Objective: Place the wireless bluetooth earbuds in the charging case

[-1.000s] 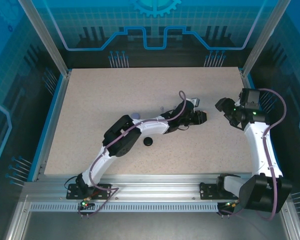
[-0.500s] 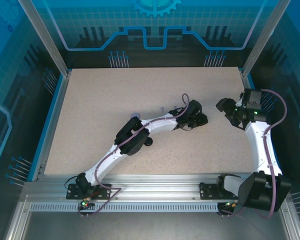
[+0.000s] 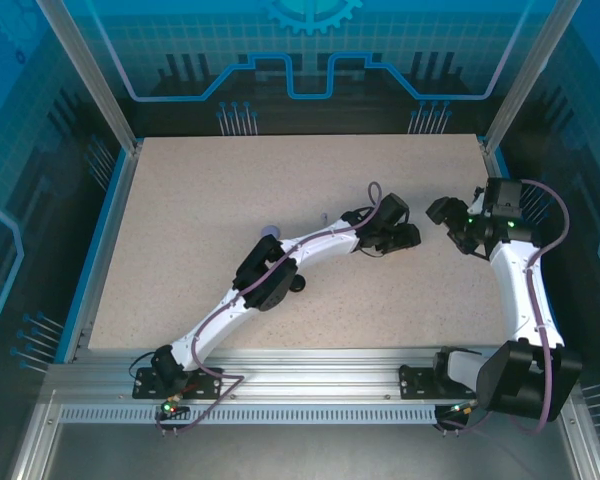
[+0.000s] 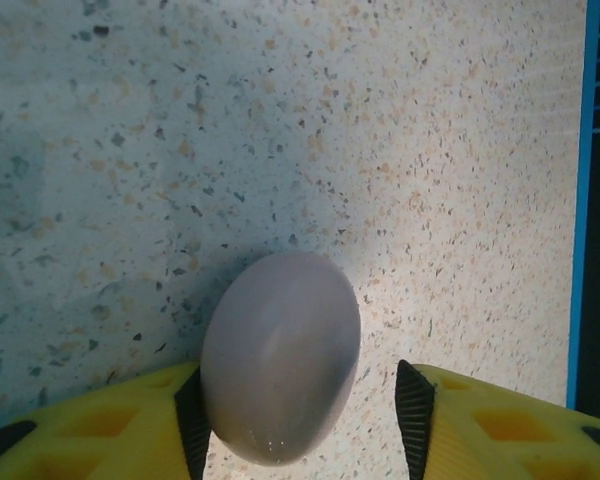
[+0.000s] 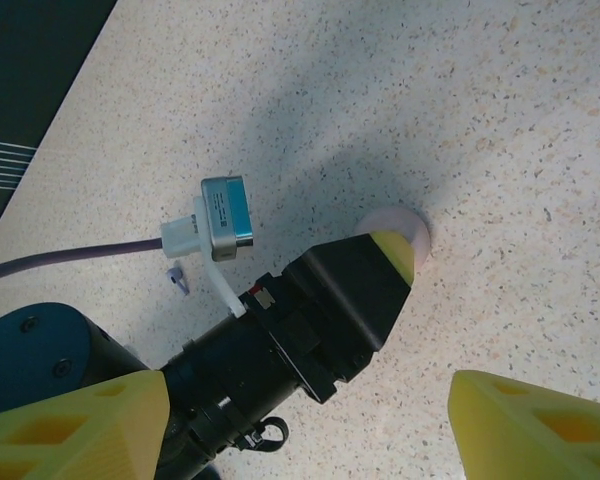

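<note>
Left wrist view: left gripper (image 4: 302,420) jaws stand spread around 1 pale pink charging case (image 4: 280,350) lying on the speckled table (image 4: 430,120). The left pad (image 4: 192,420) touches the shell; the right pad stands apart from it.

Right wrist view adds 1 tiny lavender earbud (image 5: 177,277) on the table beside the left arm's cable, apart from that case. Right gripper (image 5: 310,390) fingers are wide apart, empty.

Top external view adds 1 black case (image 3: 298,283) beside the left arm's elbow.

Top camera overlooks the whole table (image 3: 180,250) from above; both close wrist cameras share the pale case (image 4: 280,355).
</note>
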Robot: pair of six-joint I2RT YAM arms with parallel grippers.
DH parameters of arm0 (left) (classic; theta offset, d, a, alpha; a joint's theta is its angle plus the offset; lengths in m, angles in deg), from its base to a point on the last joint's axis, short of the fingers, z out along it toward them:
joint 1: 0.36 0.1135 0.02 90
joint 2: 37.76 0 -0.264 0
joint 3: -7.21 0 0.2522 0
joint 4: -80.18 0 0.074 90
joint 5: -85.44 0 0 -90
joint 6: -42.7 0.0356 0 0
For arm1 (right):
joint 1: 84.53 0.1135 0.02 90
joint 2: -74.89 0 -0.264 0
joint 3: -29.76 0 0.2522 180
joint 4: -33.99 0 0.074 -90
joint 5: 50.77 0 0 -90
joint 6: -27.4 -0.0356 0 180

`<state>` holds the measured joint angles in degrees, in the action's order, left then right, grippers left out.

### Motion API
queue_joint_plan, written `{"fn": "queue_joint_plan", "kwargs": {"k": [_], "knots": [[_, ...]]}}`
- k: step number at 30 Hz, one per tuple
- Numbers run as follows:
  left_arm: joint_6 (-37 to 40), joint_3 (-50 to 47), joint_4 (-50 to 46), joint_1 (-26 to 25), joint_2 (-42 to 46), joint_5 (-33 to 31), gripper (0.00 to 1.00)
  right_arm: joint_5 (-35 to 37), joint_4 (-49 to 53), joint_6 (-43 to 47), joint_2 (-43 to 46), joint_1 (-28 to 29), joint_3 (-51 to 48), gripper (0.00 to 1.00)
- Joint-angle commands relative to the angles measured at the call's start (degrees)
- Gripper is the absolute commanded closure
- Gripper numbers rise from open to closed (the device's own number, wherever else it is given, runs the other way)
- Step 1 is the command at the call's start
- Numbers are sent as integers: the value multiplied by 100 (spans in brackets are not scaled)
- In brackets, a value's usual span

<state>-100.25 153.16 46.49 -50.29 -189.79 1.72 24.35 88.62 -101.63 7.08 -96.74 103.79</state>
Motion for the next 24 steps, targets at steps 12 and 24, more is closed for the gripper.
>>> {"fn": "queue_joint_plan", "kwargs": {"k": [12, 24], "knots": [[1382, -1460, -321, 337, 1745, -566, 20, 210, 993, 62, -357, 448, 1029, 22], [2532, -4339, 712, 773, 4478, -1685, 6, 812, 1697, 80, -810, 1739, 2330, 22]]}}
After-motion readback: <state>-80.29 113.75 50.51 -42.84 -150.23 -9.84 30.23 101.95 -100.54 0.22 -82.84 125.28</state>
